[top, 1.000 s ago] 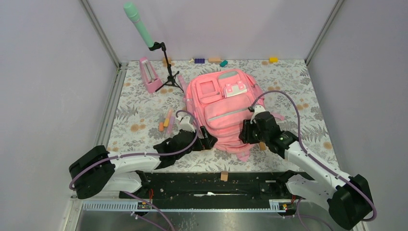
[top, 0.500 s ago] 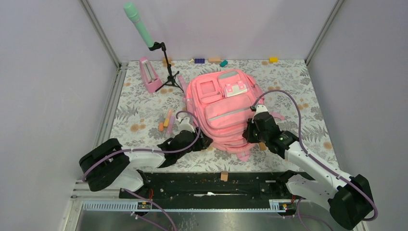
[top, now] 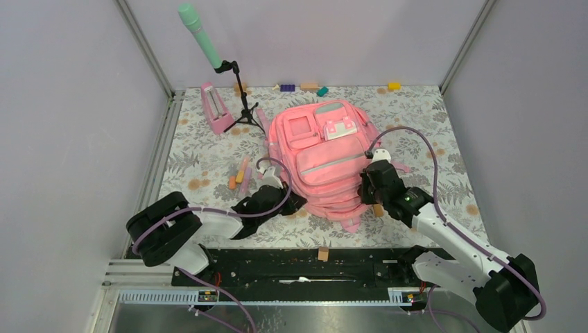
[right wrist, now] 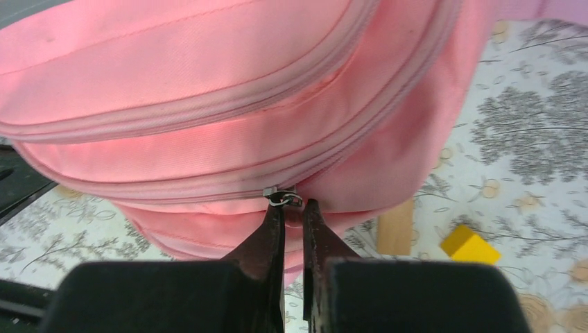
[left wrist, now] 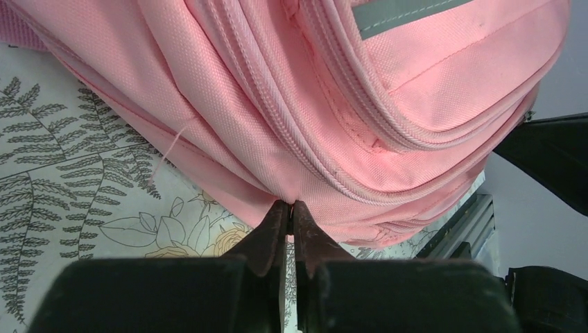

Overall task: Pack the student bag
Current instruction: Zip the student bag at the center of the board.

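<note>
The student bag (top: 326, 166) lies flat in the middle of the flowered worktop (top: 201, 159), front pockets and grey strip facing up. The left tool (left wrist: 290, 205) is at the bag's near left corner. Its fingers are closed tight together, with the tips pressed into the pink cloth just below the zipper seams. Whether any cloth is caught between them cannot be told. The right tool (right wrist: 292, 206) is at the bag's near right edge, closed on the small metal zipper pull (right wrist: 283, 197), nipped at the very tips. A wooden block (right wrist: 395, 225) lies against the bag's right side, with a yellow block (right wrist: 470, 246) a little beyond it.
</note>
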Controlling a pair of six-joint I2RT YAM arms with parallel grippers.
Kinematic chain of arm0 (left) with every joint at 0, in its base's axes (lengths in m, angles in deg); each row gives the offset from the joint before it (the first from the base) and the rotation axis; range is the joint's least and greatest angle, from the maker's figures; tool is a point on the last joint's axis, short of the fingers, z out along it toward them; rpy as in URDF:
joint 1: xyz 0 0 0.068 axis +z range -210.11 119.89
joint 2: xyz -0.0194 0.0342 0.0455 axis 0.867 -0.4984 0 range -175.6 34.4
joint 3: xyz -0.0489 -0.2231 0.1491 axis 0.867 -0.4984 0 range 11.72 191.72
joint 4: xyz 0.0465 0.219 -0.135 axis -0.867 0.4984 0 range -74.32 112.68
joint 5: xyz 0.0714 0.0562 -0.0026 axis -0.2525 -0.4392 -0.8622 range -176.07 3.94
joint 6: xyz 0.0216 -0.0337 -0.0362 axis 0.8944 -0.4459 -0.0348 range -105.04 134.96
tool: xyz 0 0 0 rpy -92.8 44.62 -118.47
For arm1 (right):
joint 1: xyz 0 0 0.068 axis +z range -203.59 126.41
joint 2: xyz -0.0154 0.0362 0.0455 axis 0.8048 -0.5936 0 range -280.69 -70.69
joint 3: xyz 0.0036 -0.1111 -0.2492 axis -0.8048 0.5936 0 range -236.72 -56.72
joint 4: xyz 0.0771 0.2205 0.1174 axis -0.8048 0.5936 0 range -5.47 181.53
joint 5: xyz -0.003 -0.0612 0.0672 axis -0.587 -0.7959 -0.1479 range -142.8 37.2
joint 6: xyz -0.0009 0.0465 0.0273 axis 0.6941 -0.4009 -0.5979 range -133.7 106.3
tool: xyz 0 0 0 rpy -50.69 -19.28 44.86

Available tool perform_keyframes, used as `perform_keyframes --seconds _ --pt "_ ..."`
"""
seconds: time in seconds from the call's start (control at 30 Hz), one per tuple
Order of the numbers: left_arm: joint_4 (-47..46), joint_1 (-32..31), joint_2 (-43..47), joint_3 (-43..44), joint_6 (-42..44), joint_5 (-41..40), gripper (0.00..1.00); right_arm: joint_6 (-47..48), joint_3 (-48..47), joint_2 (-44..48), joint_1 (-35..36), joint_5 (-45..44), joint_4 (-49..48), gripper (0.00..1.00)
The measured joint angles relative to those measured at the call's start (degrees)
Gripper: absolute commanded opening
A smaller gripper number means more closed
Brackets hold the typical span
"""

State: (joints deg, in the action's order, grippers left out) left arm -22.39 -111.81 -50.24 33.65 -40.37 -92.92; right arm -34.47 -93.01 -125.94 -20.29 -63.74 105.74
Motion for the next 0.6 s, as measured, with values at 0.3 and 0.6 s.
perform_keyframes --seconds 0.3,0.6 --pt "-2.3 1.8 4.0 -3.2 -0.1 1.9 0.00 2.6 -2.4 -0.1 -2.3 -4.3 3.4 0.00" --pt "0.2 5.3 10.1 -4.8 2.3 4.0 0.00 3.6 -3.2 -0.6 -9.4 1.2 2.5 0.00"
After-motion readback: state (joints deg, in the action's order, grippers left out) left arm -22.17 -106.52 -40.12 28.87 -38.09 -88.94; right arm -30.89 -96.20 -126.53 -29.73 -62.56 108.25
